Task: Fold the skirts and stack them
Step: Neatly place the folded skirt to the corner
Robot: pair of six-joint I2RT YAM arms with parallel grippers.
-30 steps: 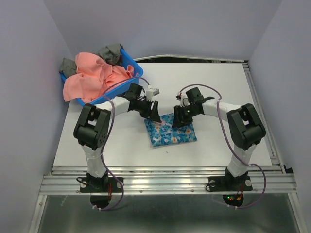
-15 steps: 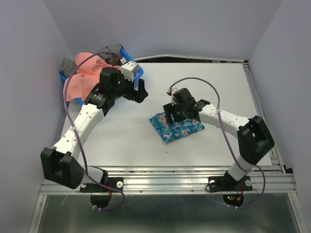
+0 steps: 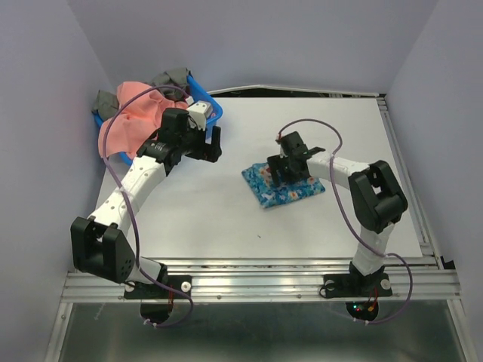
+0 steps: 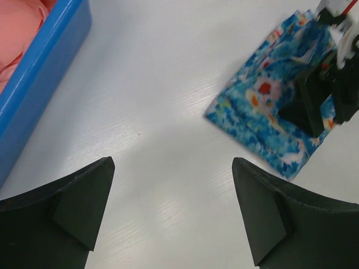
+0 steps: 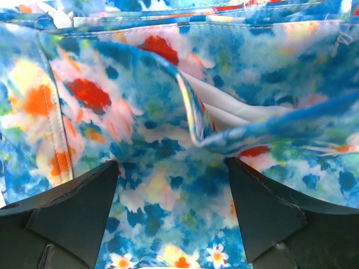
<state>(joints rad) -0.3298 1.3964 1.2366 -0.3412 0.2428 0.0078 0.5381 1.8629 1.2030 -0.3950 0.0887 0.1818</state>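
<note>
Counter (image 3: 189,211): bare white surface across the near half and the far right corner, with an open lane between the two arms. Obstructions: blue basket (image 3: 213,108) at the far left corner, heaped above its rim with the salmon-pink skirt (image 3: 139,113); folded floral skirt (image 3: 281,194) right of centre, with the right end effector (image 3: 290,172) on top of it, fingers spread. Left end effector (image 3: 211,143), fingers apart, hangs just beside the basket over bare counter. Walls (image 3: 45,151) close in at left, right and rear.

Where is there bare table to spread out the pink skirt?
Bare: the table between floral skirt and near edge, and its far-right corner. Crowded: beside the basket, where the left end effector hovers.
</note>
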